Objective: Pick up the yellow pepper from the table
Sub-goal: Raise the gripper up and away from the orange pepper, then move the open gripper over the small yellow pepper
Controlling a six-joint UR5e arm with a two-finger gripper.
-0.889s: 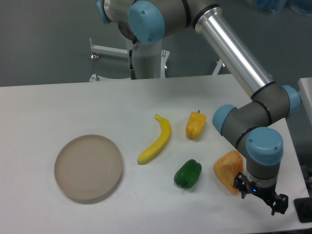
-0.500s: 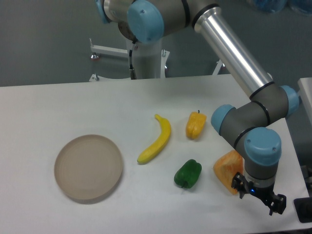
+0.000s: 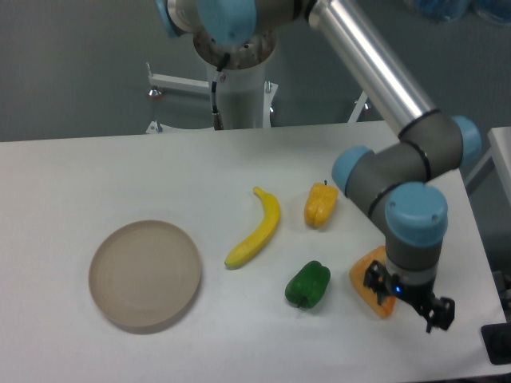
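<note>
Yellow pepper (image 3: 320, 205): small, lobed, yellow-orange, thin dark stem pointing up-away, long axis roughly along that line; lies on table (image 3: 96, 175) just right of banana (image 3: 257, 227). Gripper (image 3: 409, 302) spread, holding nothing.

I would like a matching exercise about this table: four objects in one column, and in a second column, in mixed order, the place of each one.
Objects:
1. yellow pepper
2. green pepper
3. banana
4. round plate

Places:
A. far left of the table, apart from the rest
B. between the plate and the two peppers
C. farthest back of the four, right of the banana's top end
D. nearer the front edge, left of the orange wedge

Pairs: 1-C, 2-D, 3-B, 4-A
</note>
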